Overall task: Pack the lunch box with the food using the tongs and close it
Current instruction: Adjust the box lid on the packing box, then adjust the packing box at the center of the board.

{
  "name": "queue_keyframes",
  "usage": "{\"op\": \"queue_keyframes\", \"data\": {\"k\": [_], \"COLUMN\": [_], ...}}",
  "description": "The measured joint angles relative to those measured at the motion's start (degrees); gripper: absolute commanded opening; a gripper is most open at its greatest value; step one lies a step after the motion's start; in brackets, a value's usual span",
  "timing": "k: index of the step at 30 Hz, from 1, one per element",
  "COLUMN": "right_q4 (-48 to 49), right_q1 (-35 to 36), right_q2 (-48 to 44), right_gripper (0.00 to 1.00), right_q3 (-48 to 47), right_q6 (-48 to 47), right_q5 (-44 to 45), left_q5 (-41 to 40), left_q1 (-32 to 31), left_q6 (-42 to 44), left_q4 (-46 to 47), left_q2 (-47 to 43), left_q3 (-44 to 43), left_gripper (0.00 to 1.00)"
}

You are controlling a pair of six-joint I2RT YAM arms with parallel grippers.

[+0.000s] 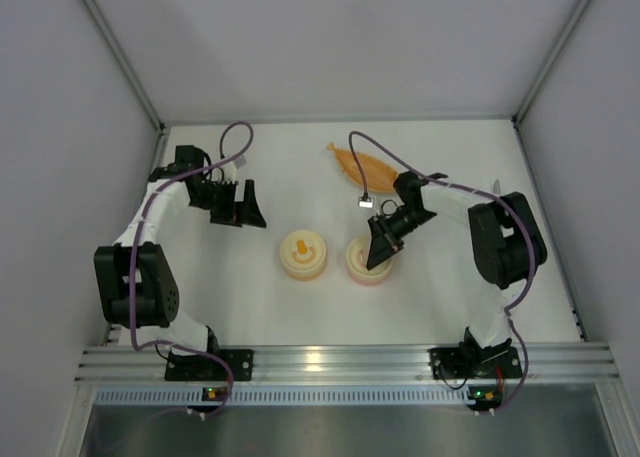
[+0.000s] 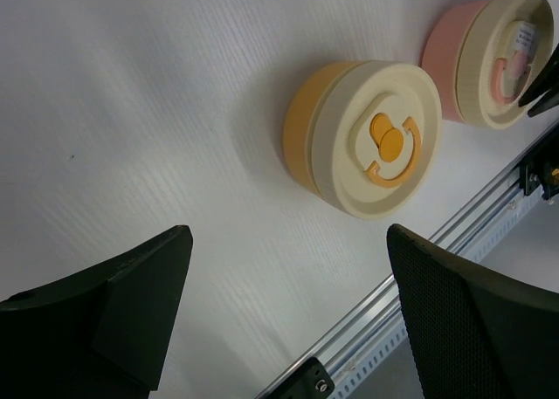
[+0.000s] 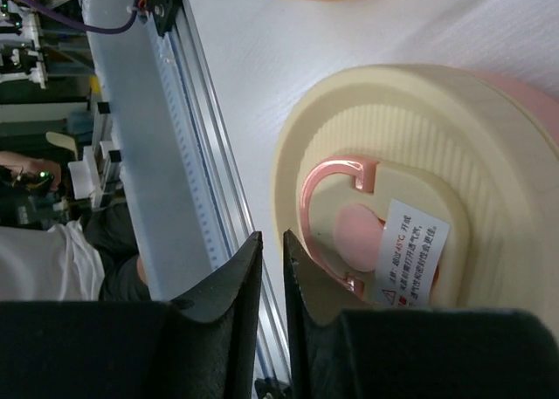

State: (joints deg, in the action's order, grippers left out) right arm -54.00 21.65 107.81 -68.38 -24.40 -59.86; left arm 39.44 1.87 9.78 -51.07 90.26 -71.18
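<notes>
pink box (image 1: 358, 269): sitting mid-tabletop (image 1: 250, 297), right of centre, with its cream lid (image 3: 489, 146) lying on it; a white label (image 3: 415, 251) is sticking to the lid's middle.
yellow box (image 1: 303, 254): sitting just left of the pink box, the two not touching. Its own cream lid is lying on it too, orange handle (image 2: 395, 161) facing up.
dish (image 1: 360, 163): orange and boat-shaped, lying toward the far edge, behind the pink box.
left claw (image 1: 240, 215): hanging wide open and gripping nothing, hovering over bare tabletop at the far left, well apart from both boxes.
right claw (image 3: 269, 242): hanging over the pink box's lid, fingers standing a sliver apart with nothing between them. The tips are sitting just beside the lid's pink handle; whether they are touching it I cannot tell.
</notes>
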Motion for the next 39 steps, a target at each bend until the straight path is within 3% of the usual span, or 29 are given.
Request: {"op": "queue_keyframes", "data": {"k": [3,7,14,23,39], "right_q4": [-0.74,-1.01,1.18,5.92,9.09], "right_q1": [0.00,-0.02,-1.31,-5.31,-10.67], "right_q2": [-2.51,-6.67,-12.76,-12.76,-12.74], "right_gripper": [0.29,0.38,0.40,0.42,0.63], "right_q3": [-1.95,-7.48,-9.35,-2.21,-0.92], "right_q6": [-0.20,-0.20,4.28,10.73,13.16], "right_q5": [0.24,0.37,6.69,15.21,17.31], "left_q5": [-0.09,0.00,-0.24,-2.23,-3.63], "left_q1": [0.00,-0.02,-2.05,-11.76,-15.15], "left_q6": [1.29,2.69,3.10,1.64,3.08], "left_q4": [-0.07,-0.31,-0.20,1.53,3.08], "left_q2": [0.00,0.15,2.19,6.29,15.32], "left_q3": [1.27,2.25,3.21,3.02,-3.30], "left_gripper": [0.94,0.89,0.84,0.72,0.59]}}
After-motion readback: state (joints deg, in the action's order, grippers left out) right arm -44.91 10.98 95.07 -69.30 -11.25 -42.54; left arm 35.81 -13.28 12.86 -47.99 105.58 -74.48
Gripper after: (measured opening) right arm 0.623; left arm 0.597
